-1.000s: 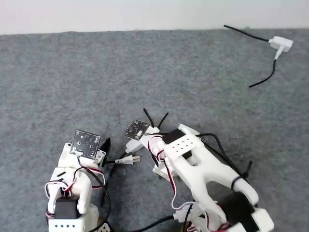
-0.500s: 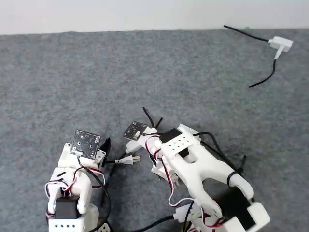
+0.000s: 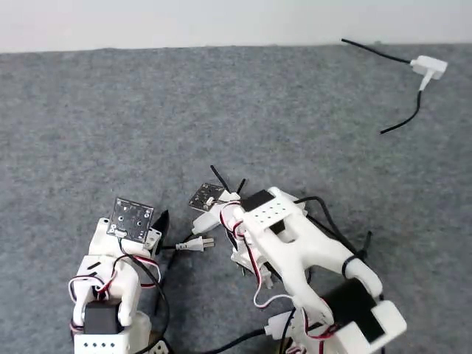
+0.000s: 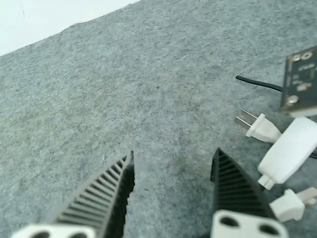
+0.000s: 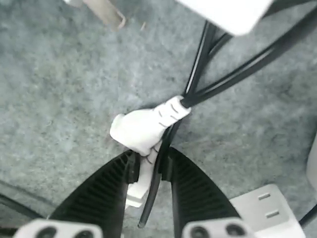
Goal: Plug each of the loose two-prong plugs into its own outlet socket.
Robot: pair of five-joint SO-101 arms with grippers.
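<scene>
Left tool (image 4: 173,154): ribbed black jaws apart with nothing between them, low over the grey felt-like tabletop (image 3: 110,118). It has not budged in the last second.

Just beside it, a loose white two-prong plug on a black lead (image 3: 196,244) lies flat on the felt. Its prongs point toward the right arm, and it is in the same spot as before.

Right tool (image 5: 148,154): jaws drawn together, clamped on a white moulded plug with a black cord (image 5: 142,130). They pinch its near end along with the cord. I can't tell where the prongs are.

Change: the right tool nudged slightly left and toward the near edge. The black cord ends shifted with it. This reads as just closing on the plug, not mating it. Neither plug is seated in anything, so the task looks early.

Far right corner: a small white connector block on thin black cords (image 3: 429,67), well apart from both arms. It may be a socket; can't tell.

The surface is one fuzzy grey mat that ends at a plain white wall (image 3: 184,22).
</scene>
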